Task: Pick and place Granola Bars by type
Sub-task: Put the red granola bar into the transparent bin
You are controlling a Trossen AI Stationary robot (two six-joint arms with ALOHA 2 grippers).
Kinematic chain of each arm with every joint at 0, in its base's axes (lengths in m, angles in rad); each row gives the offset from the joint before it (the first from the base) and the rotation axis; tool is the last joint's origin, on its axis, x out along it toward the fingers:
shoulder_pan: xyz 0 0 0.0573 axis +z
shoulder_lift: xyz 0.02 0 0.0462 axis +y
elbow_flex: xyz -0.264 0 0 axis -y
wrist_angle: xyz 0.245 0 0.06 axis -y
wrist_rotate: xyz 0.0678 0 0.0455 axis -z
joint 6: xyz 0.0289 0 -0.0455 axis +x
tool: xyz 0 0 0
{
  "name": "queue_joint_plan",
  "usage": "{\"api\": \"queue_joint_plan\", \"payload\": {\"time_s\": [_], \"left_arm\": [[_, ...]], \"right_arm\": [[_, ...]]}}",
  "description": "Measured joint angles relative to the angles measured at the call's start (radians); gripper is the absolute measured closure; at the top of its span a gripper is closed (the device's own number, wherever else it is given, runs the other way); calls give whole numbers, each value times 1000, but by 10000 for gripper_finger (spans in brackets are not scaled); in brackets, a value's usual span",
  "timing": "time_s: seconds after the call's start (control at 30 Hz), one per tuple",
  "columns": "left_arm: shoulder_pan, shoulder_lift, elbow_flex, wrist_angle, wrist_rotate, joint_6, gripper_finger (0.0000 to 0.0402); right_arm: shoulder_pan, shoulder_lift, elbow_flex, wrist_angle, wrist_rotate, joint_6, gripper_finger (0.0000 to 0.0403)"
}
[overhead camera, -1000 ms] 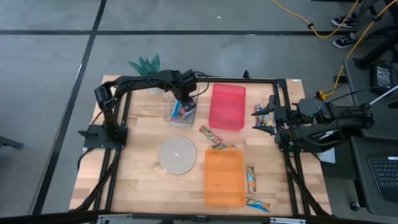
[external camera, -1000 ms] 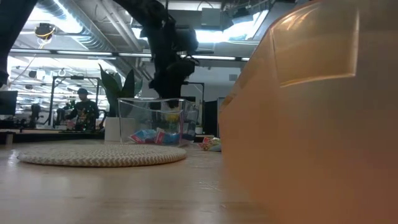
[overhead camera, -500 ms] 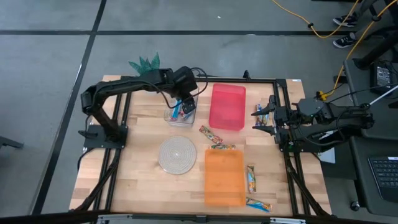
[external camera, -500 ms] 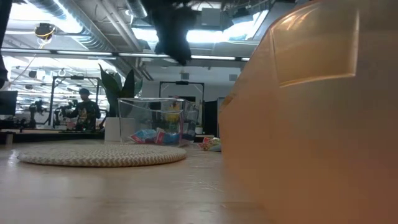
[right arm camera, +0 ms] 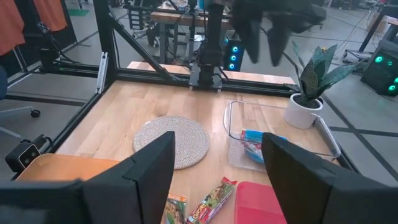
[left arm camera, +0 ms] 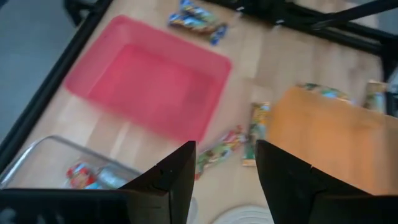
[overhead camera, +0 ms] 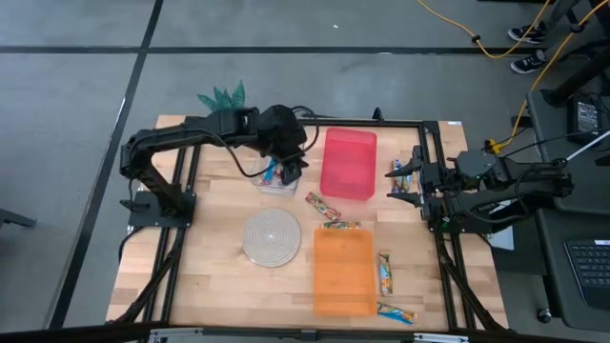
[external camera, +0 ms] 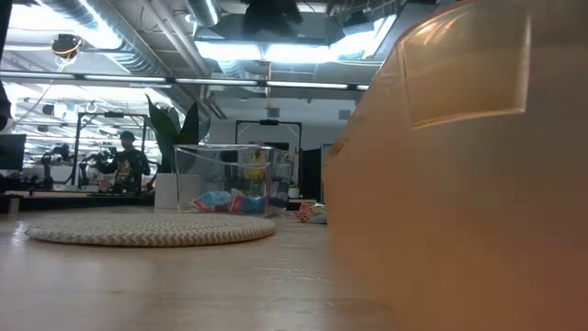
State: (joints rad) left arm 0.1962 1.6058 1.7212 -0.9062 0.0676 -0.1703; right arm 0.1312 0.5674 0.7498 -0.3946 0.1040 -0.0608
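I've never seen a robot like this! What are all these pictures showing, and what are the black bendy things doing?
The black bendy things are two robot arms at a wooden table. One picture looks straight down, one peeks level across the tabletop, and two come from cameras on the arms' wrists.

The left gripper hangs open and empty above a clear box with some wrapped snack bars inside. The right gripper waits open at the table's right edge.

Also on the table are a red bin, an orange bin, a round woven mat and a small plant. More snack bars lie loose, waiting to be sorted.
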Motion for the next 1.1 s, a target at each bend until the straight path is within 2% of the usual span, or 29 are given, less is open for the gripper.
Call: {"api": "queue_joint_plan", "payload": {"time_s": [0.27, 0.5, 0.73, 0.93, 1.1], "left_arm": [[-69, 6, 32, 14, 3, -4, 244], [-98, 44, 33, 17, -43, 8, 244], [-98, 156, 33, -17, -38, 99, 245], [-95, 263, 32, -100, -77, 200, 243], [-98, 338, 32, -99, -103, 255, 230]], "right_arm": [[0, 0, 0, 0, 0, 0, 162], [0, 0, 0, 0, 0, 0, 162], [0, 0, 0, 0, 0, 0, 162], [0, 0, 0, 0, 0, 25, 162], [0, 0, 0, 0, 0, 69, 162]]}}
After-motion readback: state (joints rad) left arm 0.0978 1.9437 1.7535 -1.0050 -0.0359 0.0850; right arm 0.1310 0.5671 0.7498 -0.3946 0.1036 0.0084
